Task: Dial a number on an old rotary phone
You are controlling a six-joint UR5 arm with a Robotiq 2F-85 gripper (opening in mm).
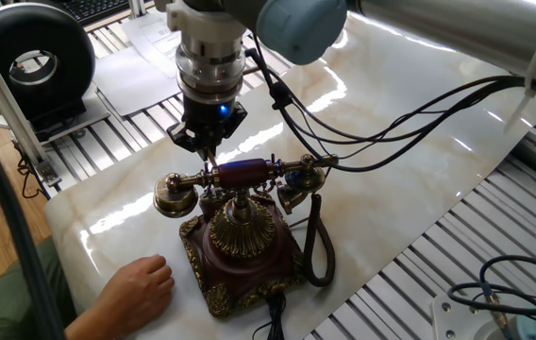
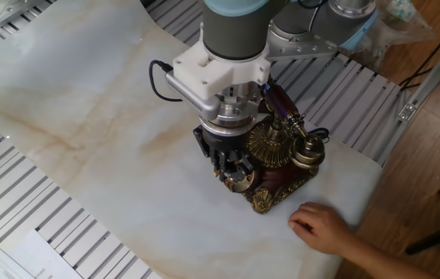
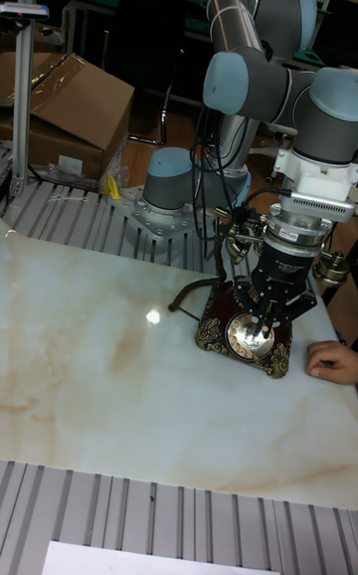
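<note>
The old rotary phone (image 1: 246, 247) stands on the marble sheet, maroon with brass trim. Its handset (image 1: 240, 174) lies across the cradle and its dark cord (image 1: 319, 247) loops to the right. In the tall fixed view its round dial (image 3: 246, 333) faces the camera. My gripper (image 3: 265, 320) points straight down on the dial face, fingers pressed together with nothing held. From one fixed view my gripper (image 1: 209, 156) shows just behind the handset. From the other side my gripper (image 2: 232, 166) covers most of the dial beside the brass dome (image 2: 270, 145).
A person's hand (image 1: 142, 287) rests on the marble next to the phone's base, also seen as a hand (image 2: 319, 225). Black cables (image 1: 391, 113) hang from the arm over the table. A black round device (image 1: 32, 55) and papers lie behind; a cardboard box (image 3: 70, 102) stands beyond.
</note>
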